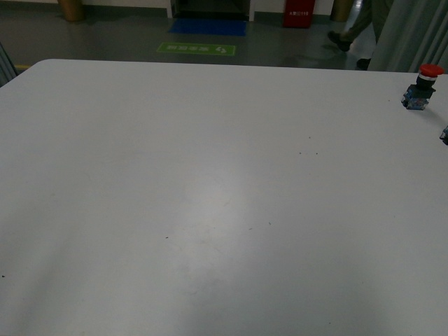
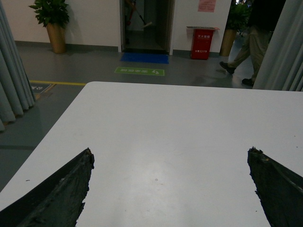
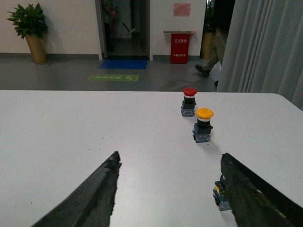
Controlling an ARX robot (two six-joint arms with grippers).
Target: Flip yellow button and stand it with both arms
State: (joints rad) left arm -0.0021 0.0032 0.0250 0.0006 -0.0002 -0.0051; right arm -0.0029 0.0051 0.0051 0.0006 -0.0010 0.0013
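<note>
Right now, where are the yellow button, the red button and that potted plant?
Yellow button (image 3: 204, 113): right wrist view, on its cap.
Red button (image 3: 190, 91): right wrist view, on its cap.
Plant (image 2: 51, 10): left wrist view, on its leaves.

Red-capped switch (image 3: 189, 101) stands upright on the white table (image 1: 210, 210), near its far right edge. Beyond it, a potted plant (image 2: 52, 23), red bin (image 2: 202, 43), blue doormat (image 2: 144, 57) and a walking person (image 2: 251, 42).
</note>
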